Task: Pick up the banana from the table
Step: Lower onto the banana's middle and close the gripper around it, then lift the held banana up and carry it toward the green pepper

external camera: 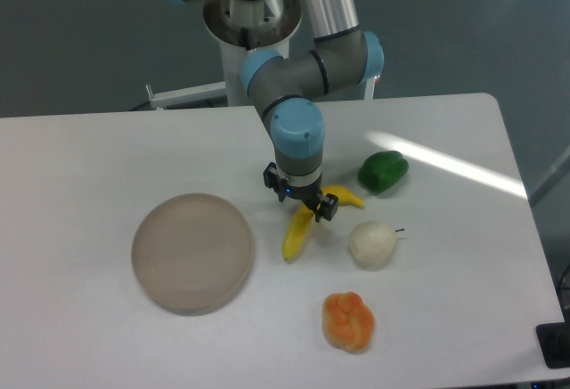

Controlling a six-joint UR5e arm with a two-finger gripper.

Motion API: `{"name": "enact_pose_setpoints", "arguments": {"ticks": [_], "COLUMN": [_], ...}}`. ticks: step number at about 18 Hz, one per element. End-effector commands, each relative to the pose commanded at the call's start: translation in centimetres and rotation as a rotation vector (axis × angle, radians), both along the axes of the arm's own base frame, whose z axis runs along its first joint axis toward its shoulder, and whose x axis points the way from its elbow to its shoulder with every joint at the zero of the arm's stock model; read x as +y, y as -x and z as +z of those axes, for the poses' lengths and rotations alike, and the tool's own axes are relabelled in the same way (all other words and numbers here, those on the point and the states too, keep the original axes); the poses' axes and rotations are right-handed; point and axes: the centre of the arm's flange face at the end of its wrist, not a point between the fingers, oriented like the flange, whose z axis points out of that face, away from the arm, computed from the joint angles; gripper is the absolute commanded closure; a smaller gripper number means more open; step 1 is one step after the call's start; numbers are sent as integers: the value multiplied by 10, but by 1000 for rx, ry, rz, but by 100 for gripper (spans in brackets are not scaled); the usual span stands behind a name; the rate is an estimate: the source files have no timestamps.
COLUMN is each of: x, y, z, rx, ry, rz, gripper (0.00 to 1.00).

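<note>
The yellow banana [296,233] lies on the white table [89,158] just right of centre. Its long end points toward the front left and its short end [350,198] toward the right. My gripper [301,195] hangs directly over the banana's bend and hides that part. The two dark fingers stand apart, one on each side of the fruit, so the gripper looks open. The banana still rests on the tabletop.
A round beige-grey plate [192,251] sits to the banana's left. A green pepper [383,171] lies to the right, a whitish round fruit [371,244] close by at the front right, and a lumpy orange fruit [347,320] near the front edge.
</note>
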Motion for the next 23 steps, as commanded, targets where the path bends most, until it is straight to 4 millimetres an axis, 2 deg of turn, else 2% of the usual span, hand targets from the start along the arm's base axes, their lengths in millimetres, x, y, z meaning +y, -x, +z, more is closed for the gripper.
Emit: {"name": "enact_pose_setpoints", "arguments": {"ticks": [4, 6, 9, 11, 17, 21, 23], "x": [2, 0, -1, 0, -22, -29, -25], "y": [3, 10, 17, 21, 95, 137, 150], "z": [3, 7, 18, 36, 118, 158, 174], "rx": [6, 10, 24, 48, 127, 157, 162], "ry": [-5, -10, -25, -44, -119, -127, -134], "rz": [-6, 5, 12, -24, -14, -63, -62], "gripper": [68, 72, 72, 72, 72, 71, 71]}}
